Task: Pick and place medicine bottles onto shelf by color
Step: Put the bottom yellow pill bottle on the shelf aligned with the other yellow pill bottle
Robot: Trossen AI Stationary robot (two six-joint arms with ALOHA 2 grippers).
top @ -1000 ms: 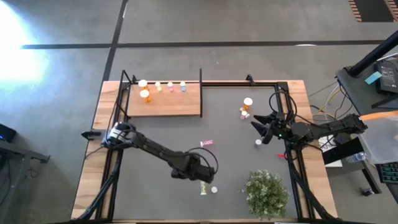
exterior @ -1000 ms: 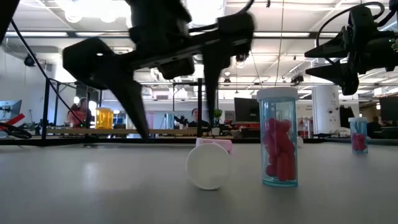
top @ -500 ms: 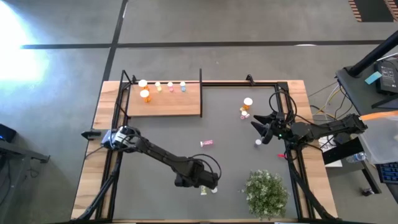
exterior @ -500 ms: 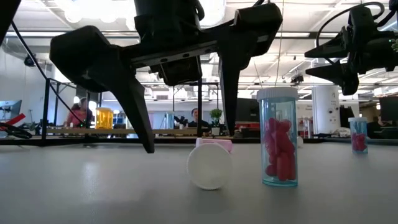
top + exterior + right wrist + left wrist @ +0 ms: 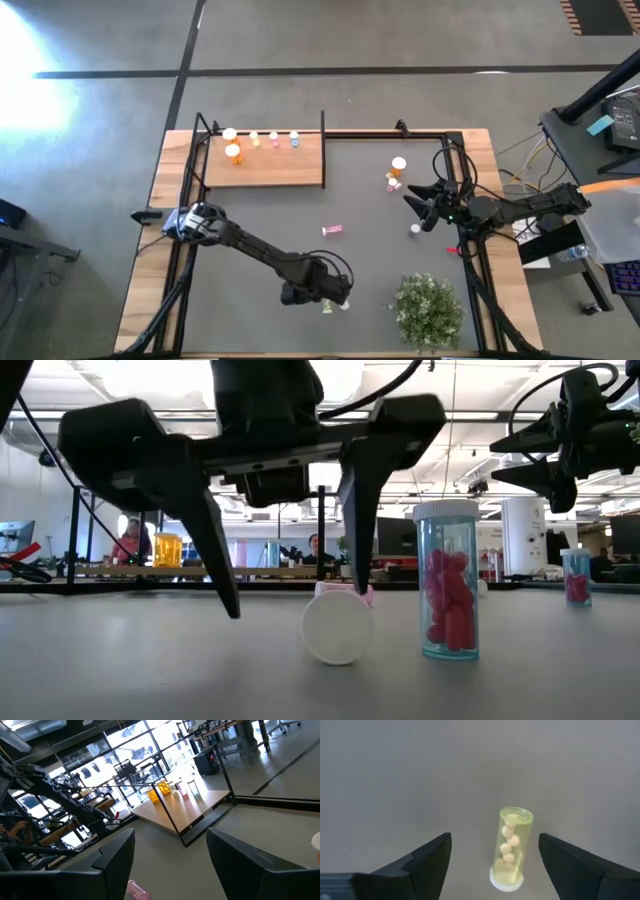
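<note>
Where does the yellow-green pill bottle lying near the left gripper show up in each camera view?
High view: yellow-green bottle under the left gripper, left of the plant.
Low view: its white cap faces the camera, at centre.
Left wrist view: lying between the open fingers.
Right wrist view: not in it.
Shared landmark: the left gripper.

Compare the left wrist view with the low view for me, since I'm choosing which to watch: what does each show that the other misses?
Only the left wrist view shows the lying yellow-green pill bottle's clear body and pale pills. Only the low view shows the upright blue bottle of pink pills, the raised right gripper and the room behind. Both show the left gripper open astride that lying bottle.
</note>
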